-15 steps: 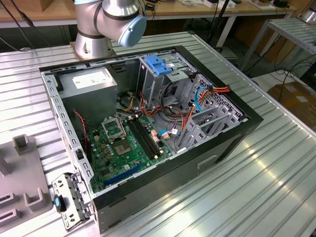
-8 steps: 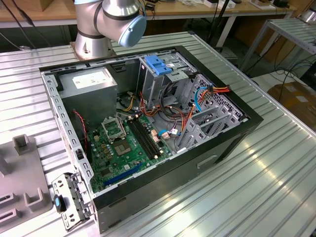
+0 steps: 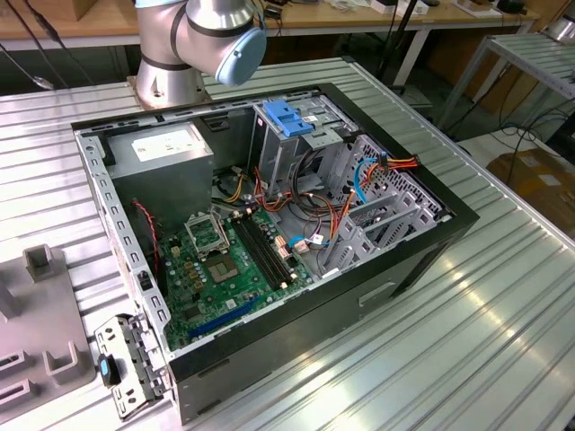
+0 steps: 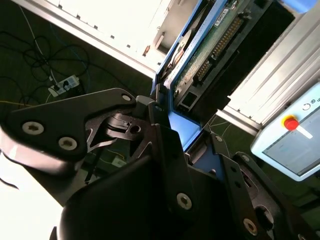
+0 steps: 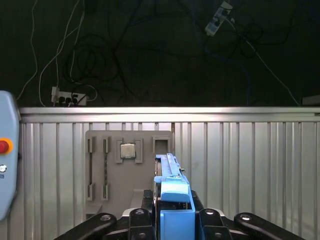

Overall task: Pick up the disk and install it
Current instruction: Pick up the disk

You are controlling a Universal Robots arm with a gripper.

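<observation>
We see ribbed metal tabletop [image 5: 250, 165], dark floor [image 5: 165, 30] with loose cables [image 5: 95, 55] beyond. Gripper [image 5: 172, 217] clamped on disk [image 5: 167, 170], edge-on: blue plastic rail [image 5: 175, 197], green circuit board [image 4: 210, 45] face.

Bright overhead light — glare on ribbed table [image 3: 476, 278]; claw [image 4: 182, 125] dark in second wrist view.

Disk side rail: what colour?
Blue. The disk shows it best in the first wrist view.
</observation>
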